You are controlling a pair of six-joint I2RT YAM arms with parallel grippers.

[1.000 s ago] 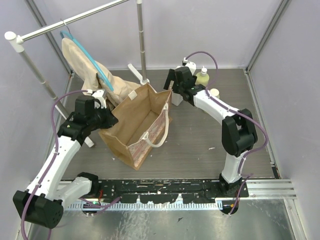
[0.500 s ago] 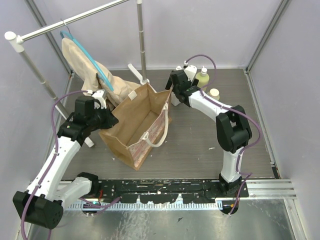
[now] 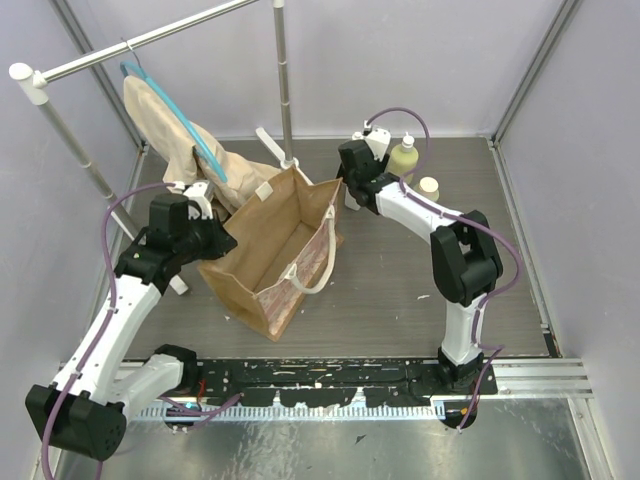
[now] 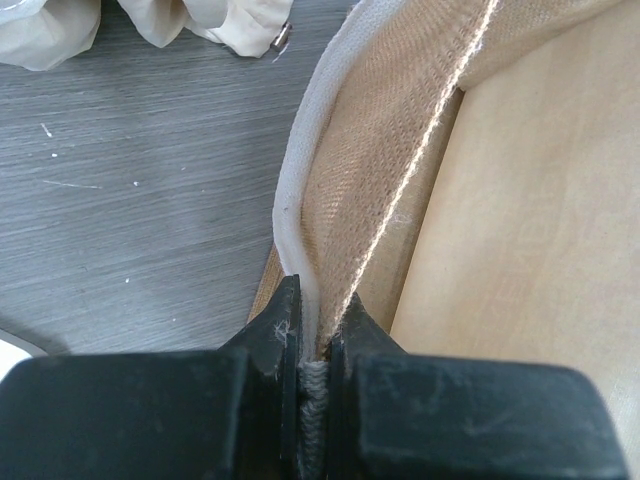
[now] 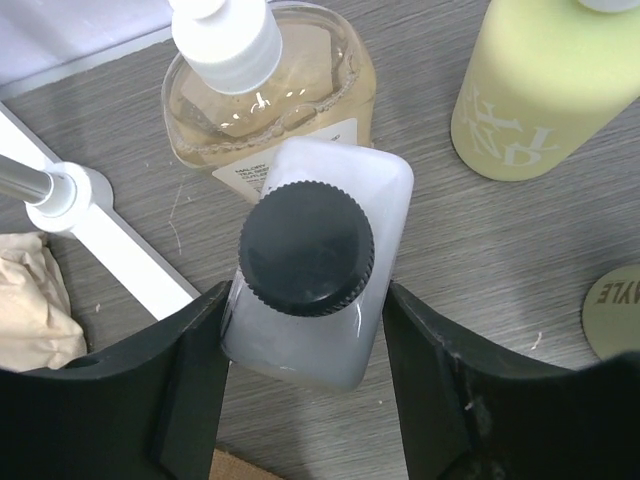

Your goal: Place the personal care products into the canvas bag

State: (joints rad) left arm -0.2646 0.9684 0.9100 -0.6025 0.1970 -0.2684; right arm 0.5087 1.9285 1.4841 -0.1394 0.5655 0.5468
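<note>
The canvas bag (image 3: pixel 280 250) stands open in the middle of the table. My left gripper (image 3: pixel 225 238) is shut on its rim; the wrist view shows the cream edge (image 4: pixel 300 180) pinched in that gripper (image 4: pixel 313 320). My right gripper (image 3: pixel 352 195) is at the back, beside the bag's far corner. Its fingers press both sides of the white bottle with black cap (image 5: pixel 320 260), which stands upright on the table. Behind it is the clear amber bottle (image 5: pixel 270 100). A yellow-green bottle (image 5: pixel 550 90) (image 3: pixel 403 155) stands to the right, and another (image 3: pixel 429 187) is nearer.
A beige garment on a blue hanger (image 3: pixel 165 120) hangs from the rack at the back left. The rack's upright pole (image 3: pixel 283 80) and white foot (image 5: pixel 110 240) stand close behind the bag, to the left of the bottles. Pale lavender walls enclose the table.
My right gripper has shifted left and down over the white bottle, and its jaws have closed in from wide open. The left arm and the bag have not moved.
</note>
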